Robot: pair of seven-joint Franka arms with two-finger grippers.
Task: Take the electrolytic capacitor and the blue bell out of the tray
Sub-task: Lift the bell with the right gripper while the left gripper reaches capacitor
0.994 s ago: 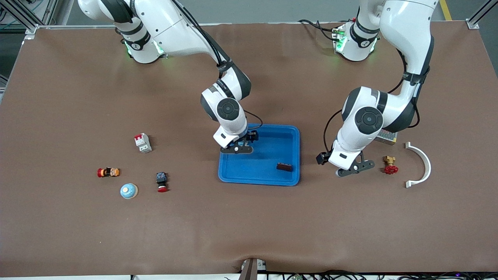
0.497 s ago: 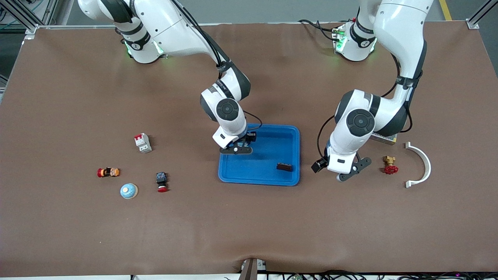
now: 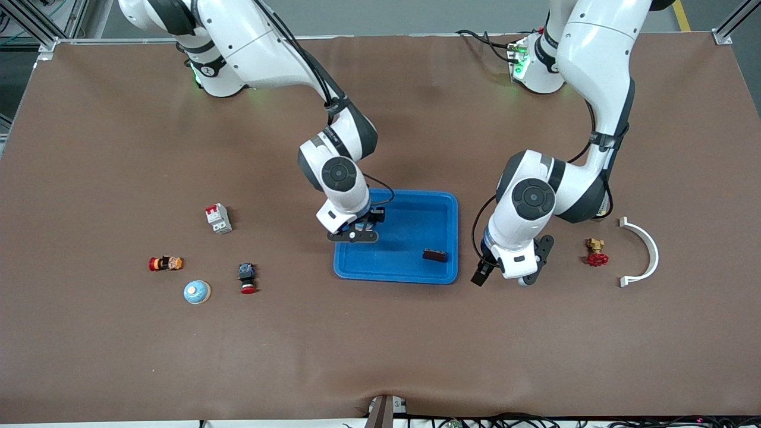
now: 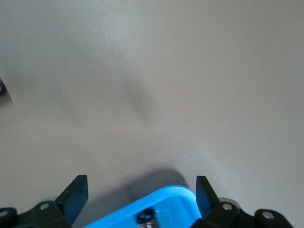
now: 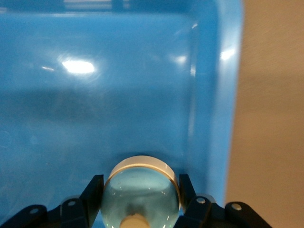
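A glassy pale dome bell [image 5: 140, 183] with a cream base sits between the fingers of my right gripper [image 5: 140, 190], which is shut on it inside the blue tray [image 5: 118, 95]. In the front view my right gripper [image 3: 355, 233] is over the tray [image 3: 410, 226] at its end toward the right arm, and it hides the bell. A dark brown capacitor [image 3: 434, 255] lies in the tray corner toward the left arm. My left gripper [image 3: 505, 276] hangs open and empty over the table beside that corner. Its wrist view shows the tray rim [image 4: 161, 199] between the fingertips of the gripper [image 4: 140, 190].
Toward the right arm's end lie a white and red breaker [image 3: 218, 218], an orange part [image 3: 165, 263], a red push button [image 3: 247, 279] and a second pale blue bell [image 3: 196, 292]. A brass valve [image 3: 596, 252] and a white curved bracket [image 3: 642, 252] lie toward the left arm's end.
My right gripper has closed on the bell and shifted slightly toward the right arm's end. My left gripper has swung toward the tray and turned.
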